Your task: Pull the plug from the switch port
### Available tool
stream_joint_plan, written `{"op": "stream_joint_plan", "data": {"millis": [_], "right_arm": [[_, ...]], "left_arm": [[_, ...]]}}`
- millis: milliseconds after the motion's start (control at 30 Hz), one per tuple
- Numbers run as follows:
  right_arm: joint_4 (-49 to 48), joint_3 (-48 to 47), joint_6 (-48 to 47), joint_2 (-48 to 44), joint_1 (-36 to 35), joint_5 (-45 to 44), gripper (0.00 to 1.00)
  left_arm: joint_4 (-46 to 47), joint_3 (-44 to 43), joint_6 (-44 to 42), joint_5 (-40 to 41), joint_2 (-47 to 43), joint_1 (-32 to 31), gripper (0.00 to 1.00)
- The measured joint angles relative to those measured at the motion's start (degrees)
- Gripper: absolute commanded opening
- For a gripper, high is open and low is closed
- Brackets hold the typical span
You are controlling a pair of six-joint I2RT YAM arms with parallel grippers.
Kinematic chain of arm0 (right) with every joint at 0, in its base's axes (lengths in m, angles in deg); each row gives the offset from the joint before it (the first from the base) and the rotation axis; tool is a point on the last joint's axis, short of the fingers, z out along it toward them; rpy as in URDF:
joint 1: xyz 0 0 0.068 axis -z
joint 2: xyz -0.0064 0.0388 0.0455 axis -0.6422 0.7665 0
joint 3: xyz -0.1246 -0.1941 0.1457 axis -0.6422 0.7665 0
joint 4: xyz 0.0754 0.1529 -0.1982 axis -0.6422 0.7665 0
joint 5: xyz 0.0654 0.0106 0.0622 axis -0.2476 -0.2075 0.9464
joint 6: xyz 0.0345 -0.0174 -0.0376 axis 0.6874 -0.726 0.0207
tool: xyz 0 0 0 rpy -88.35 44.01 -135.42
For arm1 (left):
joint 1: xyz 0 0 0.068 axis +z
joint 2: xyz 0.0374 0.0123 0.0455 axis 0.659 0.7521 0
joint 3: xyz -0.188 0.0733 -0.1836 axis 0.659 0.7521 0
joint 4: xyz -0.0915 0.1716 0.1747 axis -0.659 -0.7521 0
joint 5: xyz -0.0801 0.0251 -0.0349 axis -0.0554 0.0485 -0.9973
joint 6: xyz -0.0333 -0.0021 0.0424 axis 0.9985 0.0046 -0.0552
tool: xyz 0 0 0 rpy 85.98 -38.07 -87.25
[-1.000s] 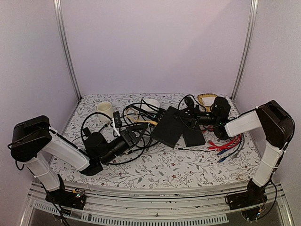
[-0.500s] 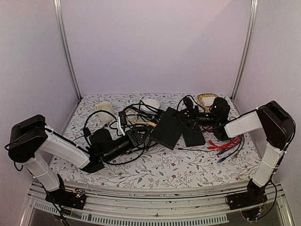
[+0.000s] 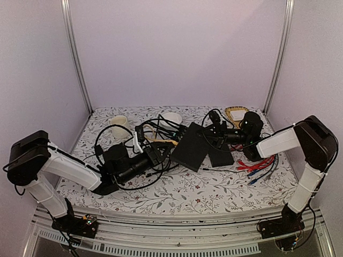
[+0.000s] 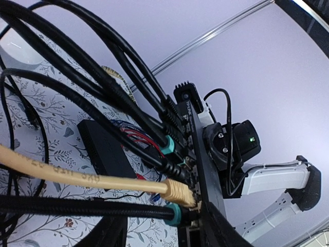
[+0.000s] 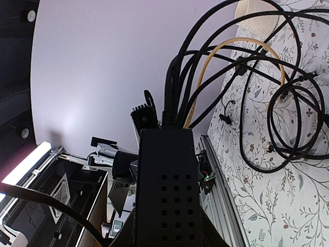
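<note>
L end effector (image 3: 157, 154): sits right at the switch's (image 3: 190, 145) cable side, nose into the tangle. Jaws apart, roughly half way. In the L wrist cam (image 4: 164, 226) a black braided lead w/ a teal-booted plug (image 4: 175, 213) runs just over the gap. Can't tell if the pads actually touch it.

R end effector (image 3: 217, 134): on the opposite side of the switch, pinched down on that end of it. R wrist cam (image 5: 167, 226) shows the vented black body (image 5: 167, 170) wedged between the fingers.

switch: held up in the air over mid worktop (image 3: 187, 187) by the R gripper, at a slant between the two arms, leads still plugged in.

top cam only: whole layout. There's a shorter black box (image 3: 220, 155) just beside the switch on the R arm's side, and red + blue leads (image 3: 260, 163) further that way. A mug (image 3: 119, 124) sits beyond the cable tangle on the L arm's side, and a white bowl (image 3: 172, 116) behind the switch.

L wrist only: the port edge (image 4: 203, 170) close up. A tan plug (image 4: 179, 191) on a tan cable (image 4: 77, 177) is seated, w/ a second teal boot (image 4: 168, 145) higher up the row and thick black leads above that. The shorter box (image 4: 105, 152) is in the bg.

R wrist only: vent holes on the switch's face, and cables fanning out from its far end, incl the tan one (image 5: 241, 43). Ports themselves aren't visible from here.
</note>
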Motion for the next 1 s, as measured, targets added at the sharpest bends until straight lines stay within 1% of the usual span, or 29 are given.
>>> {"op": "stream_joint_plan", "data": {"millis": [333, 1000], "right_arm": [[-0.3, 0.6, 0.0, -0.8, -0.4, 0.0, 0.01], [-1.1, 1.0, 0.1, -0.8, -0.5, -0.6, 0.02]], "left_arm": [[0.5, 0.0, 2.4, 2.3, -0.9, -0.2, 0.50], [0.5, 0.0, 1.0, -0.9, -0.9, -0.9, 0.48]]}}
